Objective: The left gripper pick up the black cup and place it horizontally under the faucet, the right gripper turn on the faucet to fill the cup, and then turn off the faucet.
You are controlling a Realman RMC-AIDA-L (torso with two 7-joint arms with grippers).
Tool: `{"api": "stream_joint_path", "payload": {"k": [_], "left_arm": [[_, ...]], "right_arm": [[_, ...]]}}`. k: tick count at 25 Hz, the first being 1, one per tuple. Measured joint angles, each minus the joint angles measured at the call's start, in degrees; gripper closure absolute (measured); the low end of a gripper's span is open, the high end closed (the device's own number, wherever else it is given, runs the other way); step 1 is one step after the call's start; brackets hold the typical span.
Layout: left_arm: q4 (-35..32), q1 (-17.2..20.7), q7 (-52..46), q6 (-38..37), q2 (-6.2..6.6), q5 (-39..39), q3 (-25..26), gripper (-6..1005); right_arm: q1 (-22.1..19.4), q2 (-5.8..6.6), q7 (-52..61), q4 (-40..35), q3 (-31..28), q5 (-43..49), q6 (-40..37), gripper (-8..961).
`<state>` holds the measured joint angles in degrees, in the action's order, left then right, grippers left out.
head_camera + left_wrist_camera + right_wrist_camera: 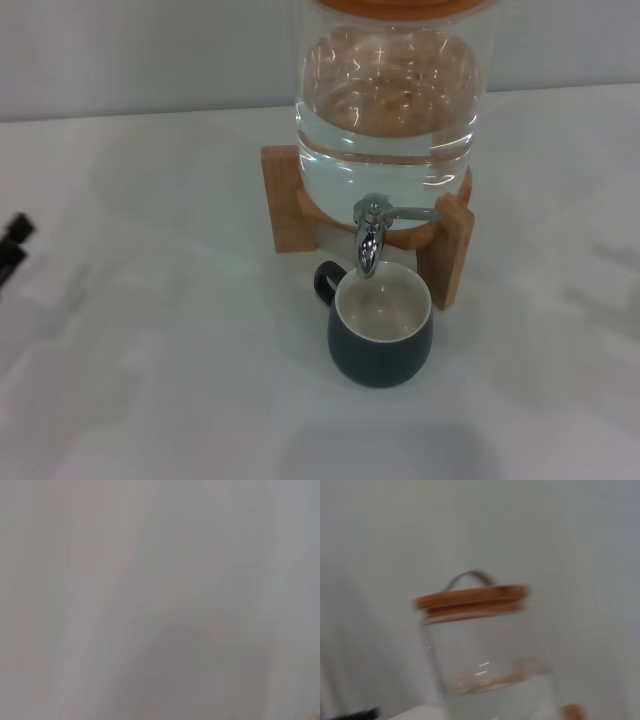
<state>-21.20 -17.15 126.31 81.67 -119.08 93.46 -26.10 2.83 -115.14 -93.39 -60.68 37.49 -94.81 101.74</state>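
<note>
The black cup (381, 335) stands upright on the white table, directly below the spout of the chrome faucet (370, 232); its handle points to the back left. No water stream shows, and the faucet's thin lever points sideways to the right. My left gripper (14, 243) shows only as two black fingertips at the far left edge of the head view, spread apart, empty and far from the cup. My right gripper is not visible in any view. The left wrist view shows only a blank grey surface.
The glass dispenser (388, 95) holds water and rests on a wooden stand (286, 200) behind the cup. The right wrist view shows the dispenser (487, 655) from the side with its wooden lid (472, 600) and metal handle.
</note>
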Motion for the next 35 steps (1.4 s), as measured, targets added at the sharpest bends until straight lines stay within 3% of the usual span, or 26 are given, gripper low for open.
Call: {"api": "stream_joint_path", "payload": {"k": [4,6,14,23,35], "left_arm": [[-0.1,1.6,0.0,-1.8,0.06,7.3,0.0,394],[-0.1,2.1,0.0,-2.2,0.07,9.3,0.0,394],[-0.1,2.6,0.0,-2.6,0.08,10.1,0.0,395],[-0.1,2.5,0.1,-2.7,0.03,10.3,0.0,395],[0.1,2.2,0.2,-3.5,0.07,10.3,0.0,400]], "right_arm": [[0.5,0.0,6.4,-8.7,10.1,0.8,-2.2,96],[0.7,0.0,7.4,-10.0,11.8,1.3,-3.0,96],[1.8,0.02,10.1,-14.8,24.1,2.4,-11.8,96],[3.4,0.05,12.1,-15.7,31.6,3.4,-19.8,95],[5.4,0.09,15.0,-17.3,36.3,3.8,-21.8,95]]}}
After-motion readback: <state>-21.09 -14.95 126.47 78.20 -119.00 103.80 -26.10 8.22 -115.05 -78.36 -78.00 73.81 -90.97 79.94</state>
